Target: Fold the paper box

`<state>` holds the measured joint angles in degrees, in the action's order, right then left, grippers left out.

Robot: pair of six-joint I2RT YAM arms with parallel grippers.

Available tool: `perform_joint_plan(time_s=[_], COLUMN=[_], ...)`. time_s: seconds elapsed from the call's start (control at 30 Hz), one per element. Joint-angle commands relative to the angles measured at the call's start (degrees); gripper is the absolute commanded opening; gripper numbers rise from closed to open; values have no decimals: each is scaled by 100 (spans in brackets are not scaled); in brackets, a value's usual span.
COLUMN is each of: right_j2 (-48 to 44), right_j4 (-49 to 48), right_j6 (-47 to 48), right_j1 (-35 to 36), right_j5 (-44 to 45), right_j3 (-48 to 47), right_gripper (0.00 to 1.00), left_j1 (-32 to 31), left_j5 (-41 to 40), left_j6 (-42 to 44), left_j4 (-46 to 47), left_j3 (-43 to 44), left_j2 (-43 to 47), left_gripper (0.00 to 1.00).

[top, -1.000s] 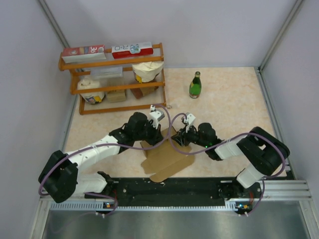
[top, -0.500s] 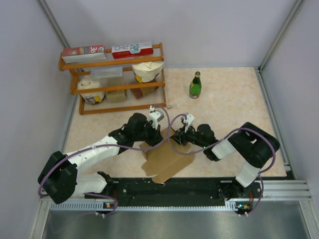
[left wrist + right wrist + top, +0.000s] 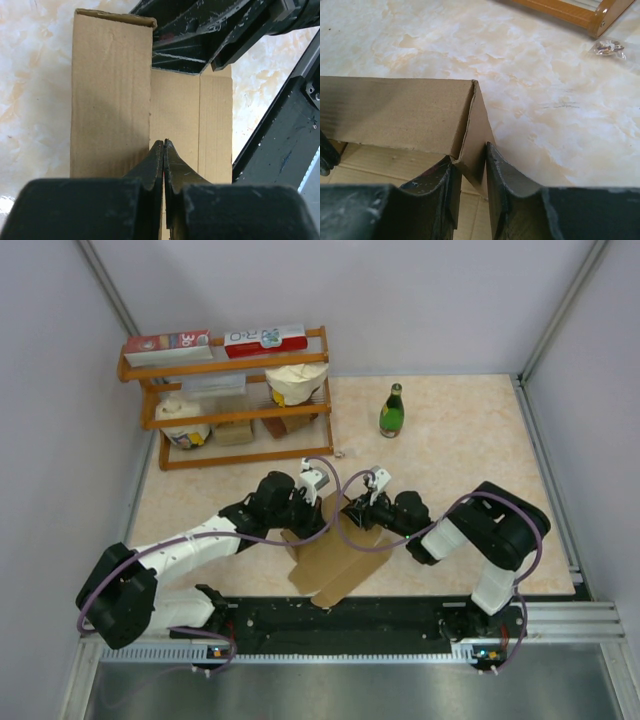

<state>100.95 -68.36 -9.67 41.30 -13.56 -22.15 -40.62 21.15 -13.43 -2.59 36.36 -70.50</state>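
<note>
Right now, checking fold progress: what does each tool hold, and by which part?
The right tool pinches the cardboard box by a raised flap at its corner. The left tool is shut, holding nothing.

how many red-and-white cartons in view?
2. Both lie on the wooden shelf's top tier: left carton at its left end, right carton near its right end. Lower tiers could hide others.

A pale beige marbled worktop (image 3: 450, 460), evenly lit, is enclosed on three sides by plain lilac-grey walls (image 3: 350, 300), with a small orange-brown wooden shelf rack (image 3: 250, 414) near its far left corner and a metal rail (image 3: 560, 620) along its near edge.
</note>
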Motion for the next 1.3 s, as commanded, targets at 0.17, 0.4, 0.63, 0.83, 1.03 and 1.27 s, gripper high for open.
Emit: perform_joint_plan(time_s=[0.17, 0.4, 0.63, 0.83, 1.03, 1.27], right_j2=[118, 206, 127, 22, -119, -339], right_j4=[-609, -565, -442, -266, 59, 226], right_j6=[35, 132, 351, 562, 835, 879], right_j1=[124, 159, 221, 265, 344, 353], right_j5=[319, 389, 609, 723, 802, 680], right_j3=[-114, -202, -228, -254, -290, -176], right_gripper=[17, 10, 0, 0, 0, 35], left_j1=[-60, -69, -77, -78, -77, -77], left_j5=[170, 232, 320, 329, 276, 136], left_j6=[-107, -169, -256, -265, -283, -257], left_j4=[408, 461, 584, 584, 558, 435], left_j3=[-103, -129, -208, -208, -199, -120], left_j2=[45, 45, 45, 98, 185, 238], left_gripper=[0, 0, 0, 0, 0, 1])
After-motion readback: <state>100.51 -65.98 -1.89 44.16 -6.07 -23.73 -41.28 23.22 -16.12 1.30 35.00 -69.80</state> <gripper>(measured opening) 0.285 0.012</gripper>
